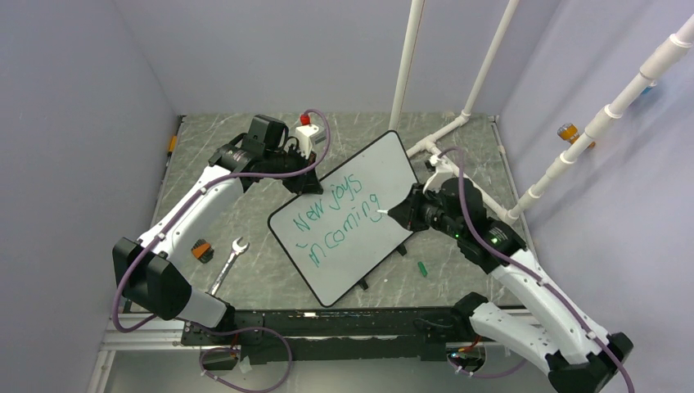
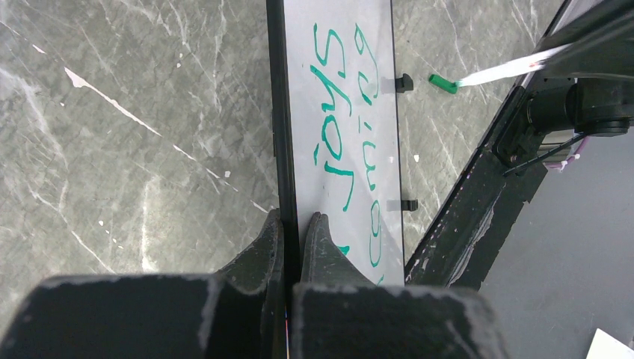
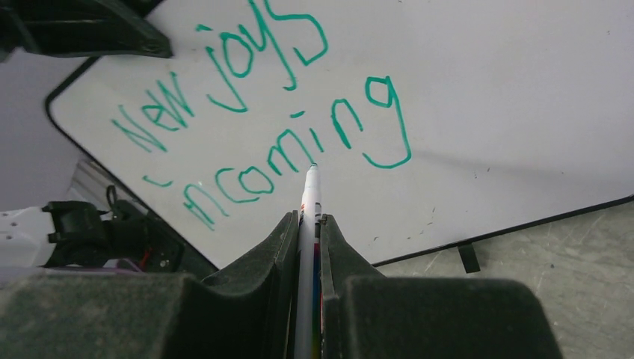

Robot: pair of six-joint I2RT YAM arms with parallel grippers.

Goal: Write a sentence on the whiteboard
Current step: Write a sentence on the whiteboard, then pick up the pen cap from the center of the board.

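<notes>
The whiteboard (image 1: 360, 205) lies tilted mid-table, with green lettering "New joys incoming" (image 1: 340, 219) in two lines. My left gripper (image 1: 304, 182) is shut on the board's far-left rim; in the left wrist view its jaws (image 2: 294, 224) clamp the black edge (image 2: 278, 112). My right gripper (image 1: 403, 213) is shut on a white marker (image 1: 381, 214), tip just off the board near the end of "incoming". In the right wrist view the marker (image 3: 309, 202) points at the writing (image 3: 299, 149) on the whiteboard (image 3: 508, 97).
A green marker cap (image 1: 423, 268) lies on the table right of the board, also in the left wrist view (image 2: 442, 83). A wrench (image 1: 228, 264) and a small orange-black object (image 1: 200, 250) lie at left. White pipes (image 1: 458, 123) stand at the back right.
</notes>
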